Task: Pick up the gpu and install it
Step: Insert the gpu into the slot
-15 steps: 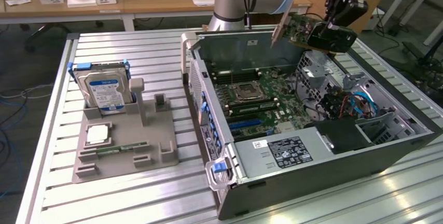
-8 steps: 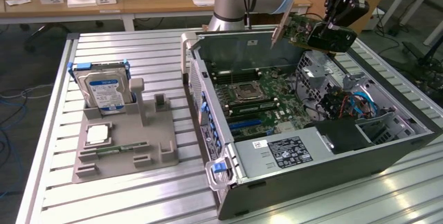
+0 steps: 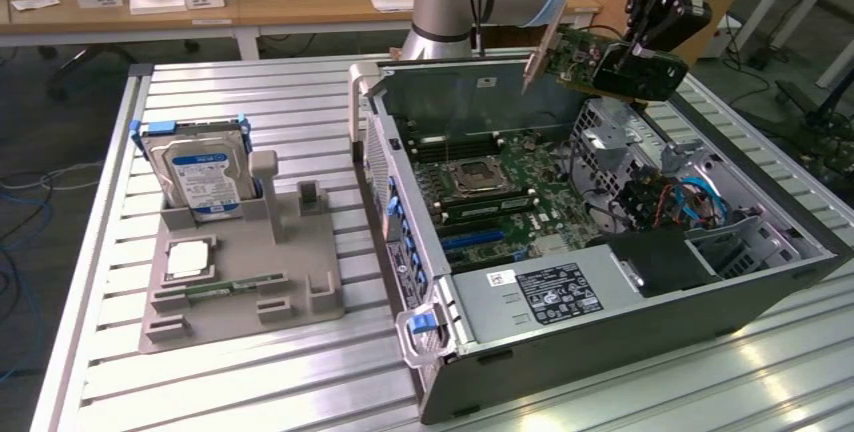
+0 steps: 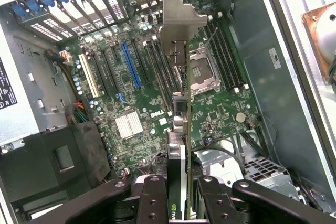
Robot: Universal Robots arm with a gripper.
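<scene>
Green circuit board showing, the gpu (image 3: pixel 577 52) hung on edge over the open computer case (image 3: pixel 641 337), gripped between the fingers (image 4: pixel 152 203) closed on its end, above the motherboard (image 4: pixel 220 114) and not yet seated.

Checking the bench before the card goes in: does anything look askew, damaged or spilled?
Nothing stands out. The gpu is clamped edge-on in the gripper above the open computer case, not seated in any slot. The hard drive stands upright in its holder, and nothing looks spilled or broken.
</scene>
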